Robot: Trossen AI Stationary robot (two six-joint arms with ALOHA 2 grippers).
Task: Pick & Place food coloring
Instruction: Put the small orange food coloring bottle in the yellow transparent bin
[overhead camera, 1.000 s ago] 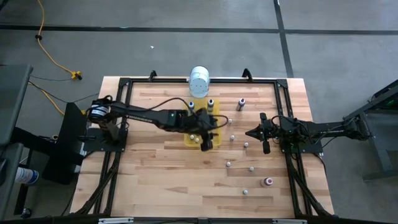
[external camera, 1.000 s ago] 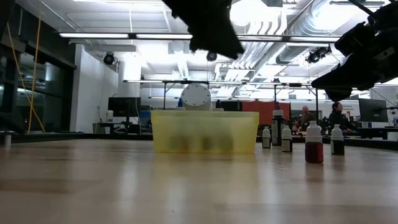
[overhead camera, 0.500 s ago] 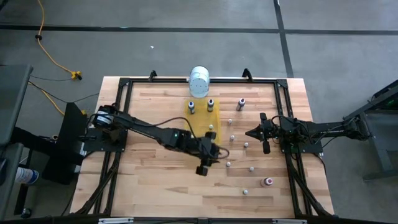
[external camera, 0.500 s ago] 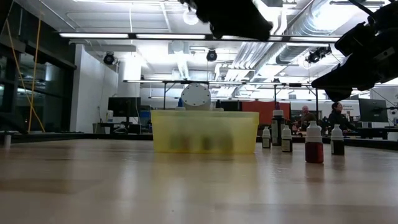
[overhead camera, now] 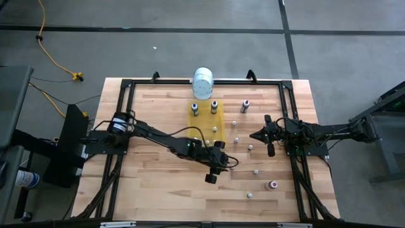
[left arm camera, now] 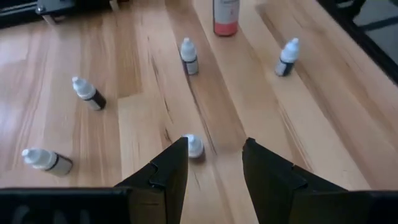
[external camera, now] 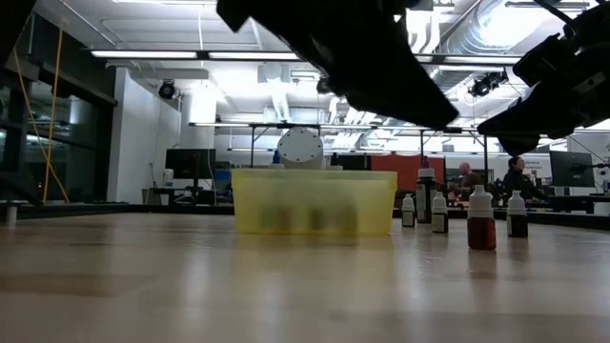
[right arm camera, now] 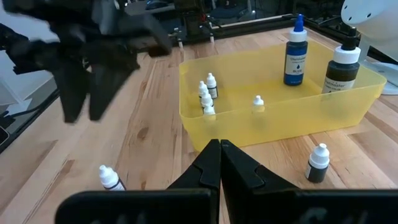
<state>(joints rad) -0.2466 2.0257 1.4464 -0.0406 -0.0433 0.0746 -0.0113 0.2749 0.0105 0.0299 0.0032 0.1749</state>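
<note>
Overhead view: a wooden desk (overhead camera: 158,183) with a yellow tray (overhead camera: 218,118) at upper centre of frame. The left arm reaches in from the left edge to just right of frame centre, below the tray. The left gripper (left arm camera: 215,163) hangs low over one tiny white-capped bottle (left arm camera: 194,145), w/ fingers (left arm camera: 171,171) part open and nothing held. In the left wrist view this bottle stands just beyond the gap, close to one fingertip rather than centred.

More food coloring sits loose on the desk at right of centre in the overhead frame: small bottles (overhead camera: 255,171) scattered, plus a reddish one (overhead camera: 273,185) at lower right. The tray already holds several: two taller dark bottles (right arm camera: 296,53) and a few tiny ones (right arm camera: 208,99).

The right gripper (right arm camera: 219,148) waits at mid-right of the overhead frame, fingers closed, empty.

Step in hand, as I judge it: grasping the tiny bottle under the left gripper. To do it well:
- shift sideways so the bottle sits midway btwn the fingers, not against one
- come down straight; the bottle looks light and prob. tips easily if nudged
- close on the body below the cap, not the tapered tip
- lift clear before swinging toward the tray, so its wall isn't clipped.
</note>
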